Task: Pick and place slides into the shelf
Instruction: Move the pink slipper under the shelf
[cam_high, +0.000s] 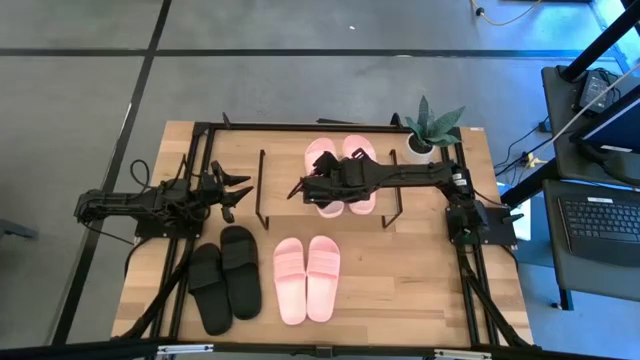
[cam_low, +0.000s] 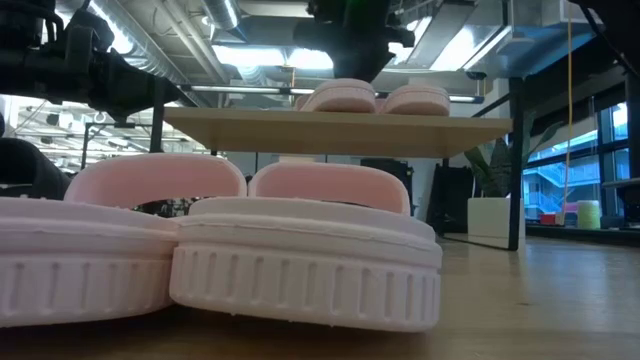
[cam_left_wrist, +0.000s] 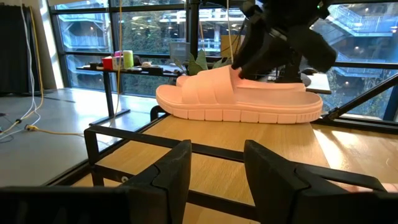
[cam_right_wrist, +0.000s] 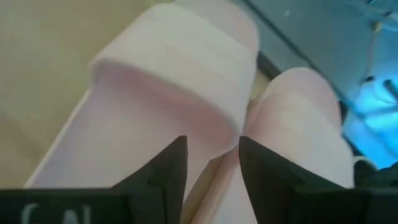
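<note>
A pair of light pink slides (cam_high: 340, 172) lies side by side, soles down, on the shelf (cam_high: 280, 195) at the table's middle far side; the same slides (cam_low: 375, 97) show on the shelf's wooden board (cam_low: 330, 130). My right gripper (cam_right_wrist: 212, 180) hangs open just over them, slanting down. Its fingers stand on either side of one strap's inner edge (cam_right_wrist: 233, 134), clear of it. In the high view my right gripper (cam_high: 302, 188) reaches across the pair from the right. My left gripper (cam_high: 238, 190) waits open and level at the shelf's left end, and its wrist view shows one slide (cam_left_wrist: 242, 99) side on.
A second pink pair (cam_high: 307, 278) and a black pair (cam_high: 225, 278) lie on the table near its front edge, left of centre. A potted plant (cam_high: 432, 135) stands at the far right. Black frame bars (cam_left_wrist: 124, 140) run along the table's edges.
</note>
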